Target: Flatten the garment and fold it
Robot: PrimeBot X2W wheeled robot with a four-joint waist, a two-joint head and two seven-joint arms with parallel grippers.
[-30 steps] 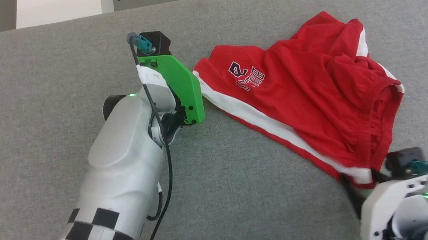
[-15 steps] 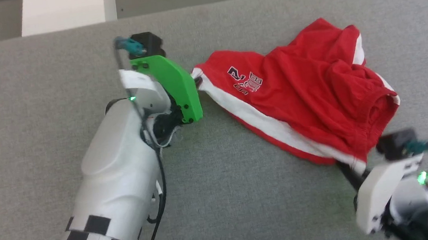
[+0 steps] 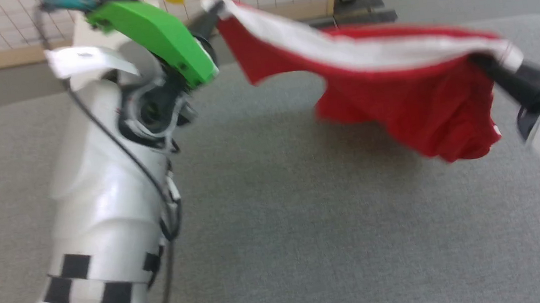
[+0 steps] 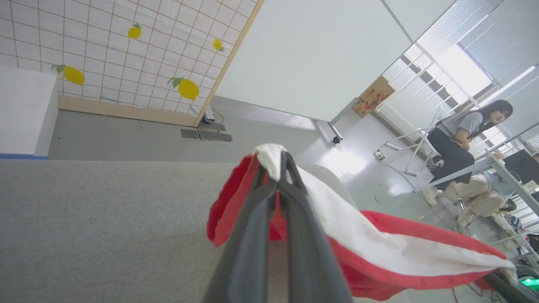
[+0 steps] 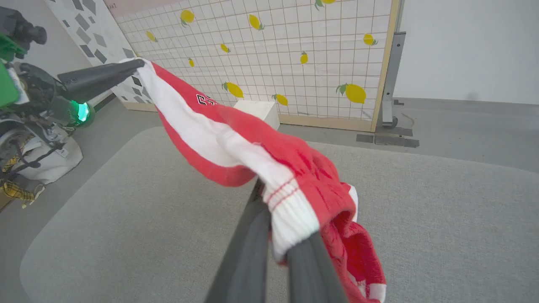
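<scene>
The small dark print on the garment [image 5: 252, 143] is too tiny to read. The head view is blurry. White trim hides the right gripper's [image 3: 486, 61] tips. Both grippers are clamped on the garment, with the left gripper [image 3: 212, 12] near the top left. Half a second ago it lay on the grey counter [image 3: 278, 231]. Now it hangs stretched above it.

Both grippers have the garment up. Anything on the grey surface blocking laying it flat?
Nothing visible. The garment hangs between the left gripper and right gripper, both shut on its white-banded edge, above the grey padded surface. No object shows on the patch beneath it.
</scene>
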